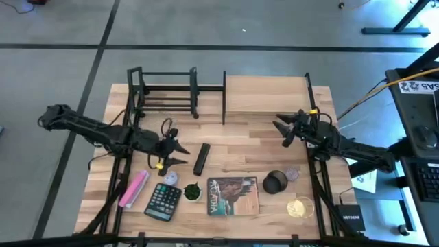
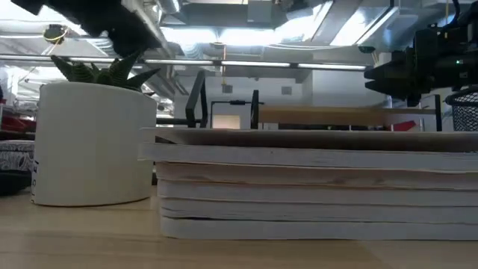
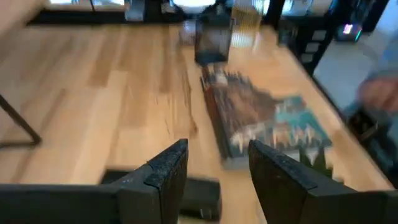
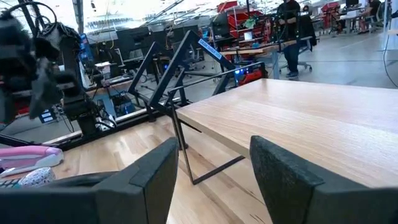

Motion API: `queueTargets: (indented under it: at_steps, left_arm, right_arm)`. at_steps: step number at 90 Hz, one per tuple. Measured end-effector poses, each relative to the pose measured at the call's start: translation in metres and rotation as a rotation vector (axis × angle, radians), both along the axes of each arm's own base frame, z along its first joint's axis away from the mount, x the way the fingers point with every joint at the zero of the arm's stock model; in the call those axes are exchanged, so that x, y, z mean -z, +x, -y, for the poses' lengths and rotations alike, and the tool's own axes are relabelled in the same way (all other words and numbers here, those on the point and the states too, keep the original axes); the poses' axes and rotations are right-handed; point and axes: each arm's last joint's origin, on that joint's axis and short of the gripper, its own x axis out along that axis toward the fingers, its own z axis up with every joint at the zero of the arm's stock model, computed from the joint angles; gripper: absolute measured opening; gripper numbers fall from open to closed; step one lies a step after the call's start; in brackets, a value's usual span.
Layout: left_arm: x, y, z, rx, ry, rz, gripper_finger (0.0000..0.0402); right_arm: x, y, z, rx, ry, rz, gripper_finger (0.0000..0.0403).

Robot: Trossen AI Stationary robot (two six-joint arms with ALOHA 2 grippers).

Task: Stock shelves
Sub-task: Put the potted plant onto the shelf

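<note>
Butcher-block tabletop (image 1: 233, 147) fills the frame's centre over grey floor (image 1: 62, 75); black rack (image 1: 164, 92) and wooden shelf (image 1: 266, 95) stand upper centre. Left gripper (image 1: 180, 152) and right gripper (image 1: 281, 132) gape, empty.

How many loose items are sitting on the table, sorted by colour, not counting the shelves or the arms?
Black: 3, a flat bar, a calculator, a mesh cup
Pink: 1, a tube
Green: 1, a potted plant
Multicoloured: 1, a book
Clear or pale: 3, small pieces near the cup and calculator
Total: 9
</note>
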Motion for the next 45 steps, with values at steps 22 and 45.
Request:
queueTargets:
  at_steps: [22,45]
  left_arm:
    - [0.012,-0.001,0.026,-0.007,-0.067,-0.064,0.0153]
    - [0.03,0.0,0.049,0.004,-0.06,-0.145,0.0153]
  right_arm:
    - [0.0,0.0,0.0,0.0,0.0,-0.001,0.0186]
    - [0.0,0.0,0.0,0.0,0.0,0.0,0.0186]
